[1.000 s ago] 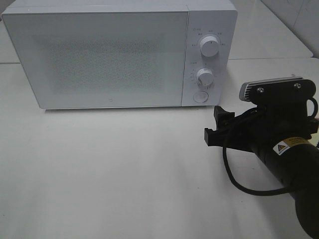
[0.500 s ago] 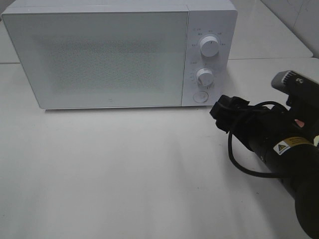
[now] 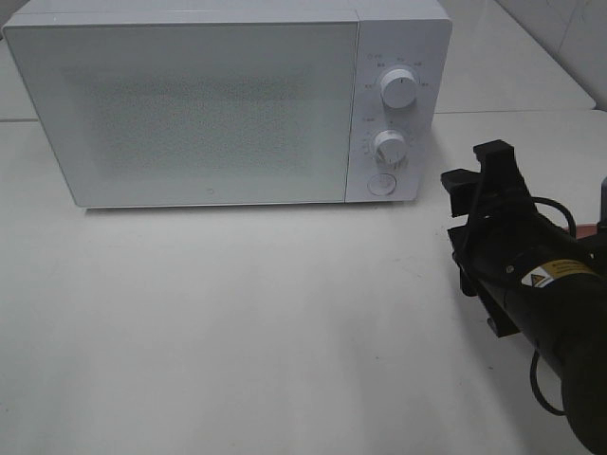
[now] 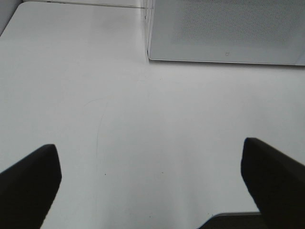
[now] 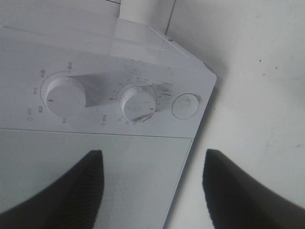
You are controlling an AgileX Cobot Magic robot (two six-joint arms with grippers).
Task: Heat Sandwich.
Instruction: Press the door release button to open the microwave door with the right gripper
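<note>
The right pincer (image 3: 474,171) hangs over the table (image 3: 237,332) with its two dark fingers (image 5: 81,186) spread apart and nothing between them. It grips nothing and touches nothing. Just ahead of its fingertips, near but apart from them, is the control panel of a white microwave (image 3: 209,104). The panel carries two round knobs, an upper knob (image 3: 398,88) and a lower knob (image 3: 390,148), and one round button (image 3: 381,183) under them. Next to the panel, further from this pincer, is the microwave's single door (image 3: 190,114). It is shut, and its frosted, speckled front stands between both pincers and the inside, so what the microwave holds cannot be made out. Behind the pincer its black arm (image 3: 560,322) bears one yellow warning label (image 3: 548,276). A thin pink strip (image 3: 577,230) peeks out beside the arm, but too little of it shows to tell what it is. The left pincer (image 4: 150,157) shows only in its own wrist view. Its two fingers are spread wide over bare table, which bears one faint scratch (image 4: 97,138), and hold nothing. The microwave's lower front corner is well beyond it. The sandwich shows in none of the views, so where it lies cannot be told.
</note>
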